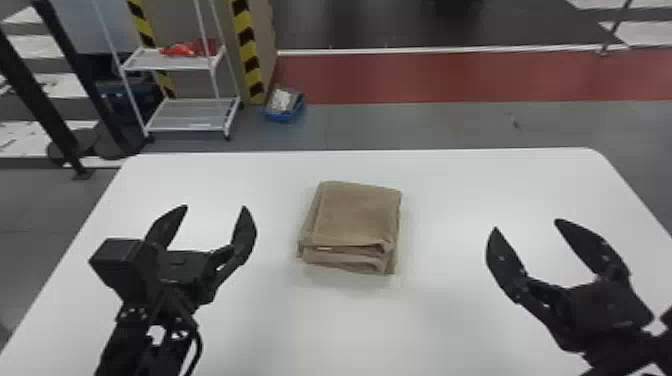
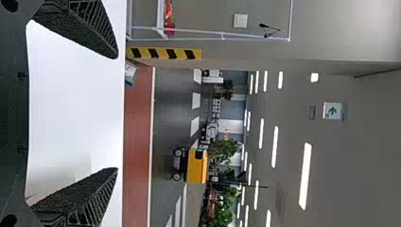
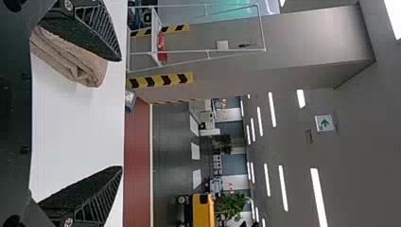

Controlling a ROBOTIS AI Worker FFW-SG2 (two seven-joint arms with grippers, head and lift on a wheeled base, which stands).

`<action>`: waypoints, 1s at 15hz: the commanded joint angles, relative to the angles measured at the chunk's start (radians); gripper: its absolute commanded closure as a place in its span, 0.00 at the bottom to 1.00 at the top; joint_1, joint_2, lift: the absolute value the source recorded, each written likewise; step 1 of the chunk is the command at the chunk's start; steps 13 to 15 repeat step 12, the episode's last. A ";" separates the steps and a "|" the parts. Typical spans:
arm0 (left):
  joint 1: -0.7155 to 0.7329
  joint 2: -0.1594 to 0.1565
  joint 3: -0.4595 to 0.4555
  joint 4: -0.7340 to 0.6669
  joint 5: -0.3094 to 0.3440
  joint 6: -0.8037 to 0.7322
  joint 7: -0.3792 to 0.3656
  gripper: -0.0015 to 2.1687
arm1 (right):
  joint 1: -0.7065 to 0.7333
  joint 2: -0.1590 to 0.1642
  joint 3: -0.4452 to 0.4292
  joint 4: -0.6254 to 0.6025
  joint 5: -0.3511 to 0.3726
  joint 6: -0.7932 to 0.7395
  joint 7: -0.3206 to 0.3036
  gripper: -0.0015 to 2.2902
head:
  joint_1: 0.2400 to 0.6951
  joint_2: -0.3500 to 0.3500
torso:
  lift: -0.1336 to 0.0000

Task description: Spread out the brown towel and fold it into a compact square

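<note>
White tabletop [image 1: 450, 180] spans the head view's lower frame, below a red floor strip [image 1: 450, 75]; at its center lies the brown towel [image 1: 357, 215], folded squarish, layered. Lower left, the left gripper [image 1: 215, 229] gapes wide; lower right, the right gripper [image 1: 526, 225] likewise. Right wrist view: the towel's rounded folds, upper left.

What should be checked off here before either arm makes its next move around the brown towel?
- Brown towel folded into a compact, roughly square stack: ok.
- Towel wholly on the table, no part over the edge: ok.
- Layers flush along the near side: not ok, they look staggered there.
- Left gripper open and apart from the towel: ok.
- Right gripper open and apart from the towel: ok.
- Underside smooth: cannot tell, hidden.
</note>
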 commanded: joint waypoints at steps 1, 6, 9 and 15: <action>0.000 0.000 0.000 0.000 0.000 0.000 0.000 0.01 | -0.002 0.001 0.000 0.000 0.000 0.003 0.000 0.03 | 1.00 0.59 | 0.11; 0.000 0.000 -0.004 0.000 0.000 0.000 -0.002 0.01 | -0.002 0.001 -0.001 -0.002 -0.018 -0.006 0.006 0.03 | 1.00 0.59 | 0.11; 0.000 0.002 -0.006 0.000 0.000 0.000 -0.002 0.01 | 0.000 0.001 -0.003 -0.002 -0.020 -0.003 0.006 0.03 | 1.00 0.58 | 0.11; 0.000 0.002 -0.007 -0.004 0.000 0.000 -0.002 0.01 | 0.003 0.001 -0.004 -0.006 -0.020 0.003 0.006 0.03 | 1.00 0.58 | 0.11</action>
